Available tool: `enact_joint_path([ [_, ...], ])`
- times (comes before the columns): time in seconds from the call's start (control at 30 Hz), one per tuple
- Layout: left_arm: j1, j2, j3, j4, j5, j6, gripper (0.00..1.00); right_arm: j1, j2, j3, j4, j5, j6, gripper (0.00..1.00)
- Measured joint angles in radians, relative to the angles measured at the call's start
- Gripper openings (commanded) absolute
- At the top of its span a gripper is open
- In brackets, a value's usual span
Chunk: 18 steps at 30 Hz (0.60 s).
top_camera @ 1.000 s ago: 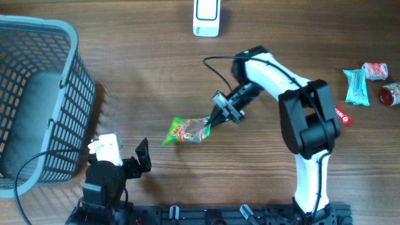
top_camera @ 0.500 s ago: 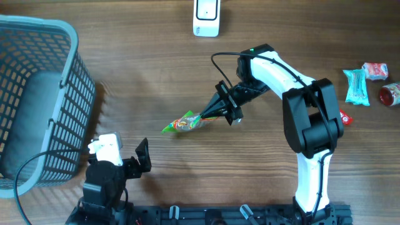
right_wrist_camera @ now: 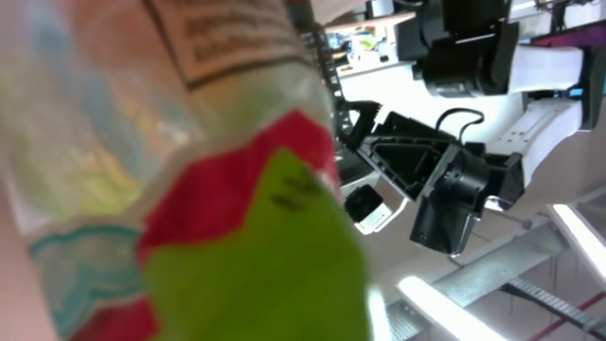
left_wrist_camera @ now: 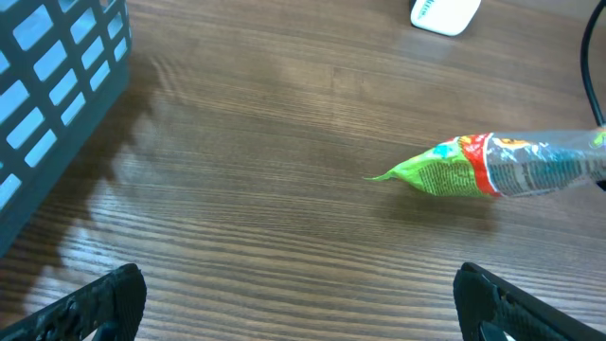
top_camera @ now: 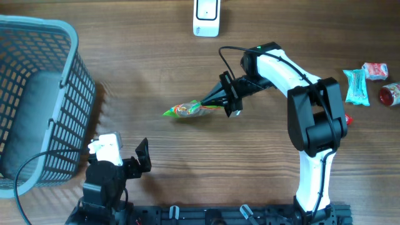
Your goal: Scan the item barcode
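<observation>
A green and red snack packet (top_camera: 187, 110) hangs above the middle of the table, held edge-on at its right end by my right gripper (top_camera: 215, 104), which is shut on it. The same snack packet (left_wrist_camera: 483, 167) shows in the left wrist view at the right, and the snack packet (right_wrist_camera: 189, 180) fills the left half of the right wrist view, hiding the fingers. A white barcode scanner (top_camera: 206, 17) lies at the far edge of the table, a good way from the packet. My left gripper (top_camera: 122, 159) rests open near the front left, nothing between its fingertips (left_wrist_camera: 104, 303).
A grey-blue mesh basket (top_camera: 37, 100) stands at the left. Several packaged items lie at the right edge: a pale blue packet (top_camera: 356, 86), a red and white packet (top_camera: 375, 70), a red can (top_camera: 390, 95).
The right gripper has lifted and carried the snack packet up and slightly toward the far edge of the table, turning it a little. The left arm has not moved.
</observation>
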Motion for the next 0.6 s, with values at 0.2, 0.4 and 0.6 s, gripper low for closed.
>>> enact_joint_path([
  [0.2, 0.0, 0.0, 0.0, 0.0, 0.0, 0.0, 1.0, 0.0, -0.002, 0.001, 0.32, -0.074, 0.162, 0.04],
  [0.4, 0.0, 0.0, 0.0, 0.0, 0.0, 0.0, 1.0, 0.001, -0.002, 0.001, 0.723, -0.062, 0.088, 0.04],
  [0.6, 0.0, 0.0, 0.0, 0.0, 0.0, 0.0, 1.0, 0.001, -0.002, 0.001, 0.807, -0.039, -0.319, 0.04],
])
